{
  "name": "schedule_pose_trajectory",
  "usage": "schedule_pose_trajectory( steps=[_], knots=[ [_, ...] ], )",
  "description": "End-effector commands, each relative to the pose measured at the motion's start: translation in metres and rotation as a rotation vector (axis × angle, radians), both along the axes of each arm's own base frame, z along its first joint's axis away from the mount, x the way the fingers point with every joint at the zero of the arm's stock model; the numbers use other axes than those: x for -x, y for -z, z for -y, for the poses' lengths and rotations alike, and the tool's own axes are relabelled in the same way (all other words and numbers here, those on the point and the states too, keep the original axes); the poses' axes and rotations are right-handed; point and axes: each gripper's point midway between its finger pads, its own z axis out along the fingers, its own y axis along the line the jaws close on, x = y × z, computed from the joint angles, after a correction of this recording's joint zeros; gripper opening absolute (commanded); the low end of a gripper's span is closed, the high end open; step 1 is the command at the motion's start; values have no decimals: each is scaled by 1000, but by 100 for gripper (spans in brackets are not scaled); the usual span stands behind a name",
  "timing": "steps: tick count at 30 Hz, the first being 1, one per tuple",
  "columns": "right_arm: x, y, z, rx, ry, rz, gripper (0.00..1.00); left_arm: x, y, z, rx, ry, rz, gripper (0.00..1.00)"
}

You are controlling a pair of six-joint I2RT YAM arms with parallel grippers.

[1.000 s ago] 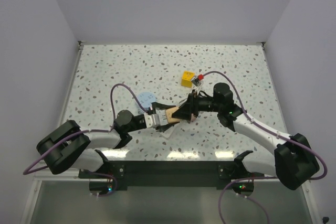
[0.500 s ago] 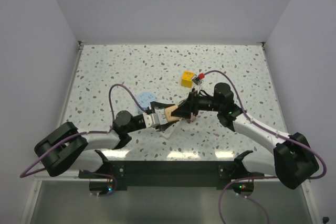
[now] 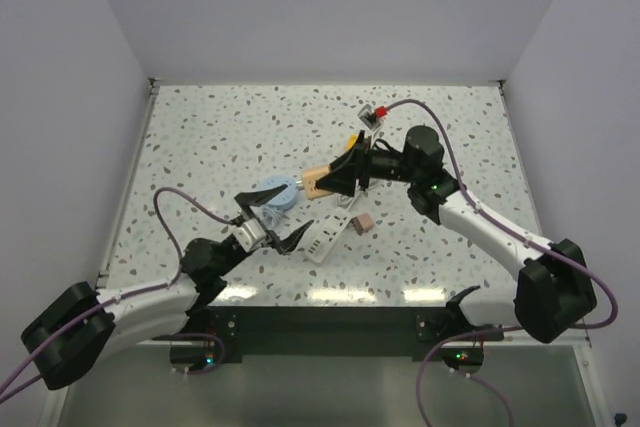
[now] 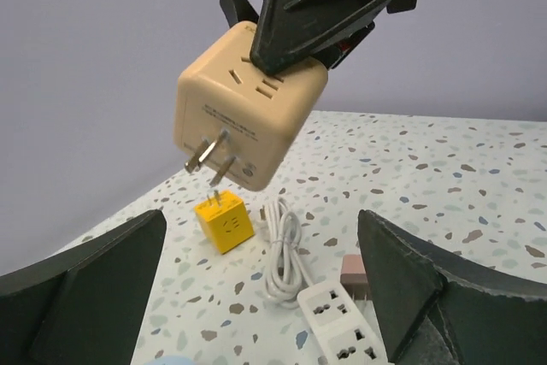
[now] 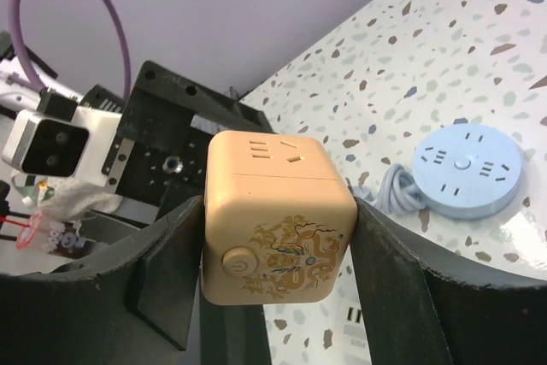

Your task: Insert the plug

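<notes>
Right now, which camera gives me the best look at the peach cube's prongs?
Left wrist: three metal prongs jut from the lower face of the peach cube, close and sharp. Top external shows the cube as a small sliver, prongs unreadable. Right wrist shows its socket and button faces; prongs hidden.

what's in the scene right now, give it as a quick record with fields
right gripper: shut on peach cube adapter, held in the air, prongs bare
left gripper: open, empty, lower than the adapter
pink plug: lying on the table beside the white power strip, not held
yellow cube: on the table
blue round socket: on the table
white cord: coiled next to the yellow cube
task state: plug not yet inserted
</notes>
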Motion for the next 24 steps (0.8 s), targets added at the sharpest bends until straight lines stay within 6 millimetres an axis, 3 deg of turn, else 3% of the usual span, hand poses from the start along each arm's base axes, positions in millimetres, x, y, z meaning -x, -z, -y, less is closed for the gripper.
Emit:
schedule_pose_trajectory(
  steps=[1,2,3,5,7,8,9,12,17,20,22,23,24],
  knots=[
    [-20,-13,-8,12,6,58,0,-10,7,-27,42,-132,-65,100],
    [-25,-10,-9,30,12,71,0,-9,1,-32,64,-145,-66,100],
    [-33,-11,-10,50,36,68,0,-19,11,-43,69,-222,-134,100],
    [-49,4,-10,135,74,55,0,-24,10,-58,124,-293,-177,100],
    [-66,22,-8,215,132,65,0,-36,22,-78,173,-420,-284,100],
    [-69,28,-8,243,142,60,0,-39,15,-88,218,-466,-296,100],
    [-72,29,-8,258,147,56,0,-45,26,-103,230,-558,-357,100],
    [-81,47,-11,336,183,43,0,-49,29,-126,287,-678,-415,100],
    [-100,79,-23,476,193,58,0,-57,40,-138,287,-727,-468,100],
    [-106,88,-29,551,171,72,0,-63,48,-127,250,-642,-504,100],
    [-114,107,-32,620,166,71,0,-67,51,-126,251,-617,-527,100],
    [-118,103,-35,624,161,78,0,-70,55,-127,243,-615,-538,100],
    [-121,115,-38,647,150,62,0,-72,58,-127,241,-614,-548,100]
  ],
)
